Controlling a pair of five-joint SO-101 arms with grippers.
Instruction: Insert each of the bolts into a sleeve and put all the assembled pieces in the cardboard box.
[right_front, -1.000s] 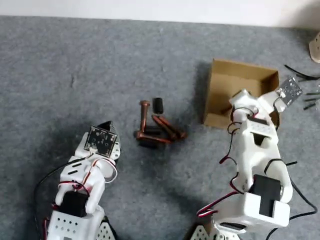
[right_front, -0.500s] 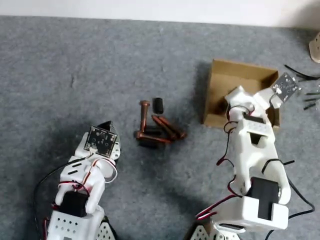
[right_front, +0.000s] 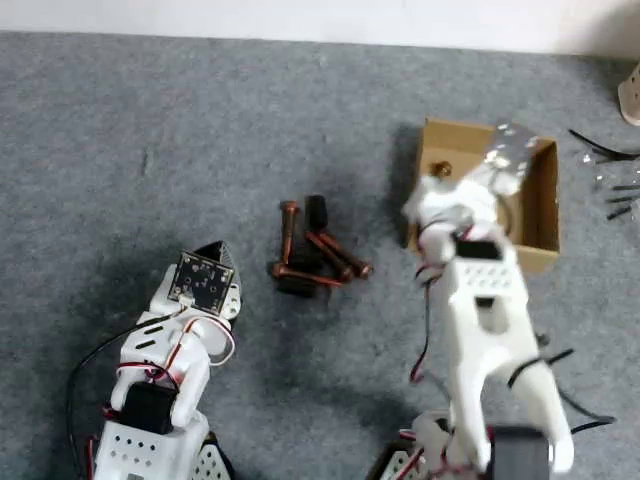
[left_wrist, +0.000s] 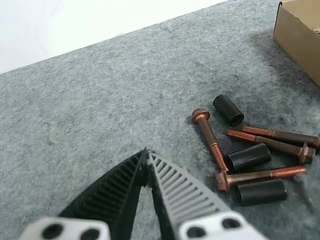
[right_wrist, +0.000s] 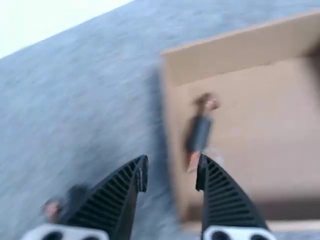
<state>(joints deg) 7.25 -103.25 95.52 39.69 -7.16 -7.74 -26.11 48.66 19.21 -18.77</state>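
The left pincer (left_wrist: 146, 154) is clenched: its two ribbed fingers meet at the tips and nothing is between them. It is low over the grey table (right_front: 150, 120). I cannot tell if it touches the surface. It is near the loose parts but apart from them.

The loose parts make a small heap between the two arms. In the left wrist view I count four copper-coloured bolts and three black sleeves, none joined.
- The first bolt (left_wrist: 210, 139) lies with its tip right at other parts.
- An upper sleeve (left_wrist: 228, 110) lies just beside that bolt's head.
- A second bolt (left_wrist: 257, 174) lies between a middle sleeve (left_wrist: 248, 157) and a lower sleeve (left_wrist: 262, 192). If they touch is hard to say.
- Two more bolts (left_wrist: 272, 135) lie close together, and the edge of the view cuts off one end.

In the high view the heap overlaps itself, and single parts are hard to tell apart.

The right pincer (right_wrist: 170, 170) is released, its fingers apart and nothing held. It is above the left wall of the cardboard box (right_front: 468, 140). In the high view the right arm covers much of the box.

One assembled piece (right_wrist: 199, 132), a bolt with a dark sleeve around its shank, lies on the box floor. Its details are hard to make out.
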